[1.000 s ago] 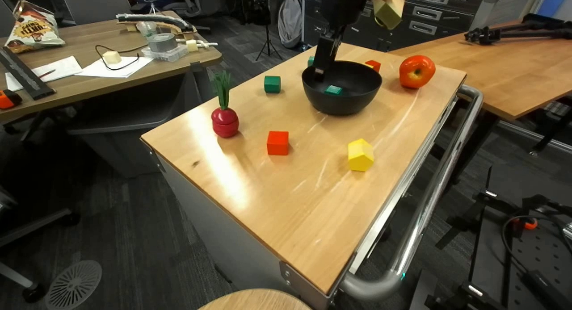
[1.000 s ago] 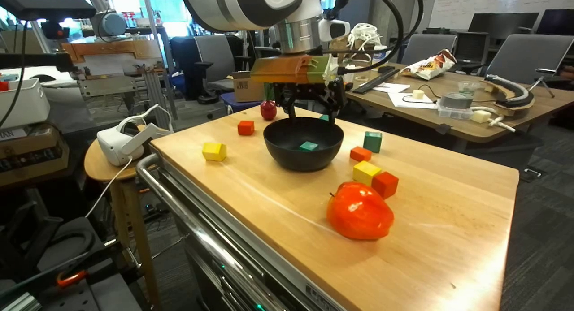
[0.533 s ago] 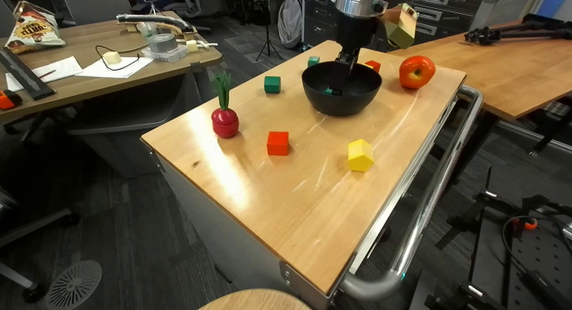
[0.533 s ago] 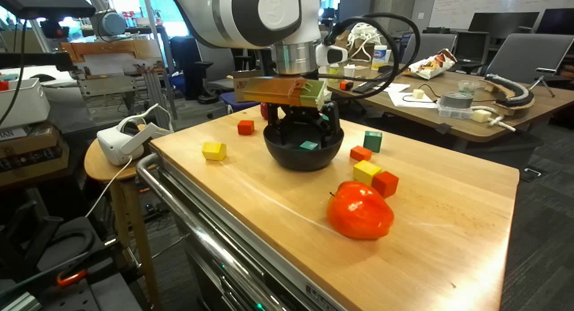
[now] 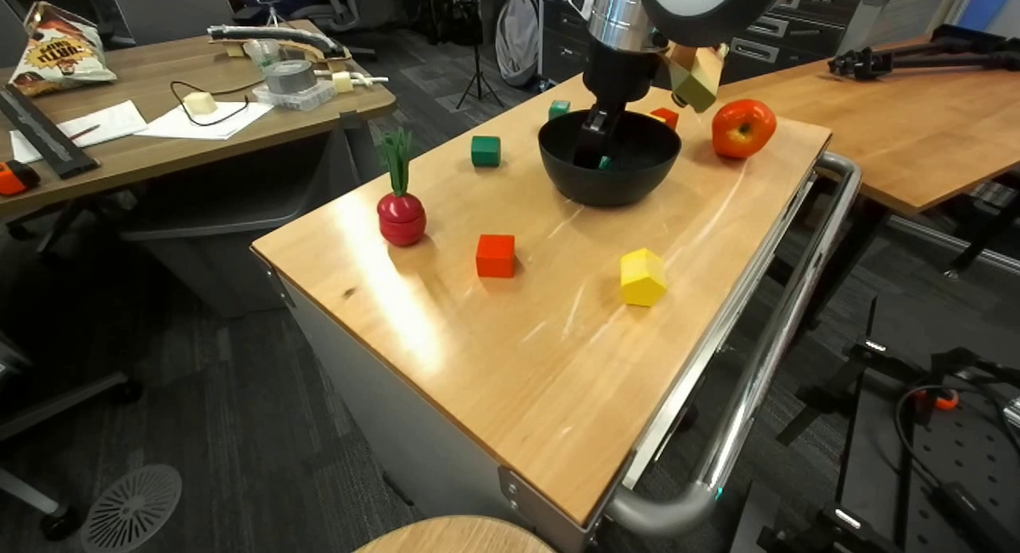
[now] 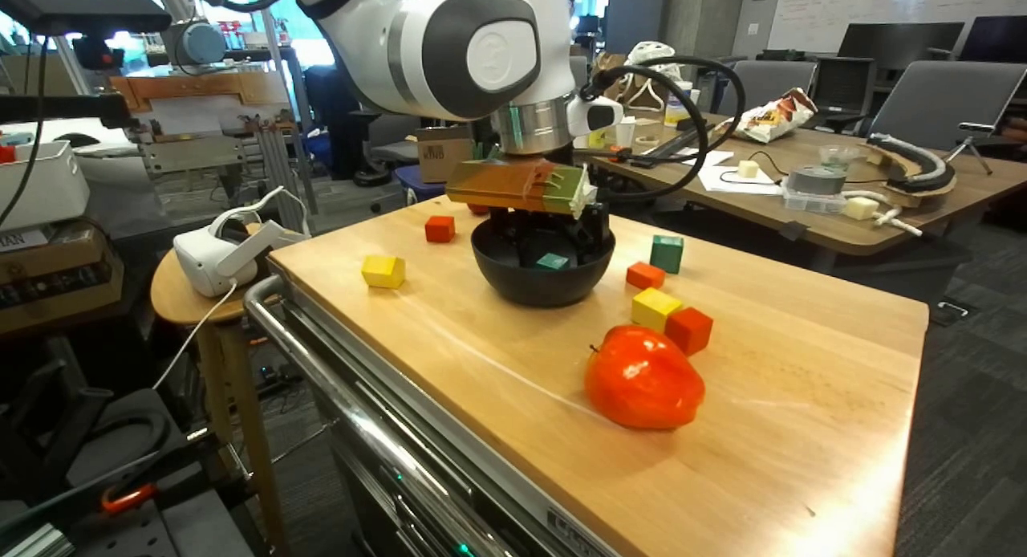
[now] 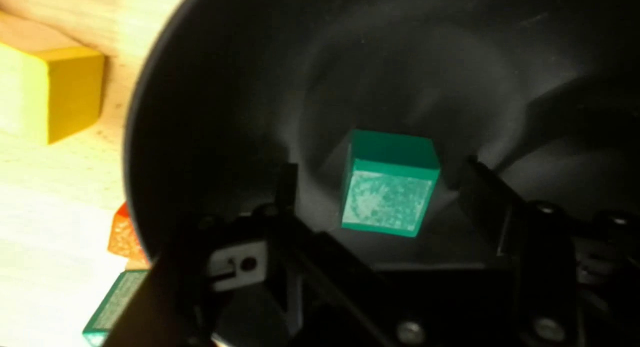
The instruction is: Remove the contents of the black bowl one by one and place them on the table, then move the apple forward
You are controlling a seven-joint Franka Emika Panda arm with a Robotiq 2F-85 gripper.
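Inside blk bowl [image 6: 545, 294], gripper [image 7: 381, 181] spread wide astride unheld grn cube [image 7: 391, 189], prob. untouched.

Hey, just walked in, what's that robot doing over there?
A robot arm has its end effector inside the black bowl, jaws open, apparently about to take out a green cube, not yet gripped. An orange-red cube, a yellow block, a radish-like toy and the apple rest on the table.

- The wood table [image 5: 478, 354] held a black bowl [image 5: 610, 190] and an apple [image 6: 644, 380].
- A red fruit [image 5: 402, 219] stood there.
- So did red blocks [image 5: 496, 256], yellow blocks [image 5: 642, 277] and green blocks [image 5: 485, 150].
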